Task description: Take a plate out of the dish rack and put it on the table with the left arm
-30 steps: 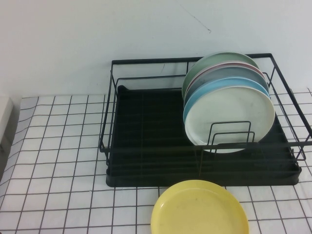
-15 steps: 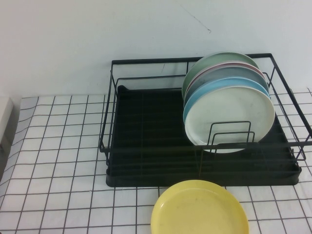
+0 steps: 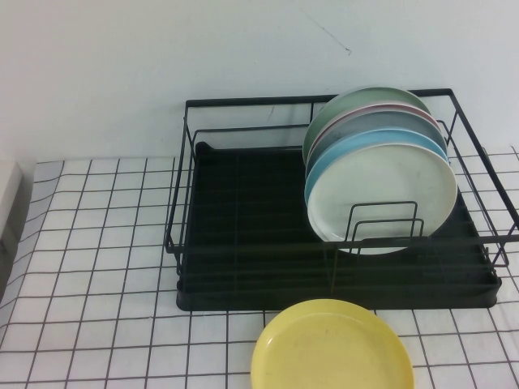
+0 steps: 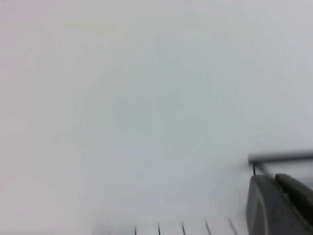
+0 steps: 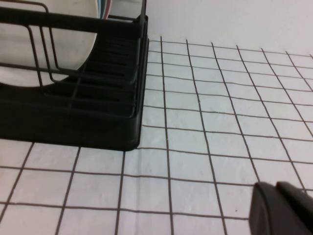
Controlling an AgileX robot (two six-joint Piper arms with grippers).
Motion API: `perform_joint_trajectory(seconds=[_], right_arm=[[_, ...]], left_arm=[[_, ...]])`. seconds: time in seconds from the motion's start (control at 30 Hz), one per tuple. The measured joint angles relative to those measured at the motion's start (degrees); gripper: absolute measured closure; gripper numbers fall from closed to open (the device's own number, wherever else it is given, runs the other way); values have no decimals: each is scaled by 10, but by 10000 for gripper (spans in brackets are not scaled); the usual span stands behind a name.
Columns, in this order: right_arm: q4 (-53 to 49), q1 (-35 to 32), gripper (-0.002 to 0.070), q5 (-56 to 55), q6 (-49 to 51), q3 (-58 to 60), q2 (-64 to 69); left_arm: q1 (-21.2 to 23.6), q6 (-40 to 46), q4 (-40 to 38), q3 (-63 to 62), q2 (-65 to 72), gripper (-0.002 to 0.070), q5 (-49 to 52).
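Observation:
The off-white plate [image 3: 381,190] stands upright at the front of a row of plates at the right end of the black dish rack [image 3: 243,104]. Part of the plate [image 5: 29,63] shows behind the rack's wires [image 5: 98,98] in the right wrist view. Neither arm shows in the high view. My left gripper [image 4: 274,178] is shut and empty, facing the white wall, with a rack wire [image 4: 283,157] just beyond it. My right gripper [image 5: 276,186] is shut and empty, low over the grid-patterned table [image 5: 205,122] beside a corner of the rack.
A light blue plate [image 3: 345,150] and several more plates stand behind the off-white one. A yellow plate [image 3: 331,348] lies flat on the table [image 3: 97,243] in front of the rack. The rack's left part holds no plates. A white wall rises behind.

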Motion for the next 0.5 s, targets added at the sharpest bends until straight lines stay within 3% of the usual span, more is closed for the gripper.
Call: perform_joint_trajectory(seconds=[0.3,0.37,0.5], right_arm=[[0,0,679,0,0,0,0],[0,0,679,0,0,0,0],[0,0,679,0,0,0,0]], left_arm=[[0,2,-31,0,0,678,-179],[0,6,-75,-8,-1,678,-130],[0,23,-105,-79,14,678,79]])
